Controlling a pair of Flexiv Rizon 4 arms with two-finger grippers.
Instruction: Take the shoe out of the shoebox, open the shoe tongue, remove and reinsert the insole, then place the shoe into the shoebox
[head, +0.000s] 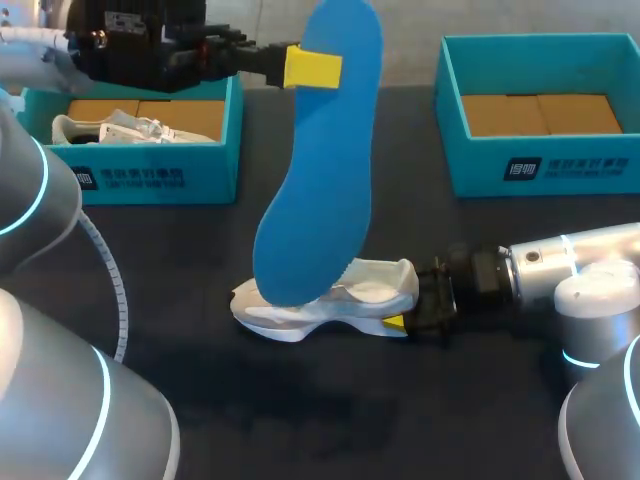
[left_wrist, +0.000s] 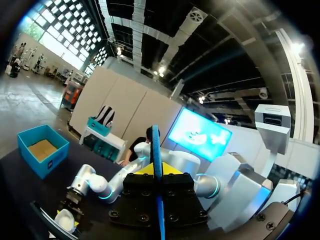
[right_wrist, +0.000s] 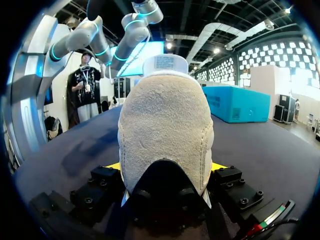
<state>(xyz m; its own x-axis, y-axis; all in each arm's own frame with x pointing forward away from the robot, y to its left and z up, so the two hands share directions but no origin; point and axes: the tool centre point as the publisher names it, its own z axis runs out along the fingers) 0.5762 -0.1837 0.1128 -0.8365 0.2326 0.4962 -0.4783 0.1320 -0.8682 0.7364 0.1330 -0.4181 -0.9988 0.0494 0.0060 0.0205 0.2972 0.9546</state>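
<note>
arms (head: 590, 265): silver, cyan light rings | left: ribbed white cable (head: 110, 290) | grippers (head: 318, 68): black, screwed, yellow tips

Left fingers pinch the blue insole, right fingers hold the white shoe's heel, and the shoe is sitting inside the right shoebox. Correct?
Not quite. The head view shows the white shoe resting on the table, outside the right shoebox, not inside it. The rest stands: the left fingers pinch the blue insole, and the right fingers hold the heel.
</note>
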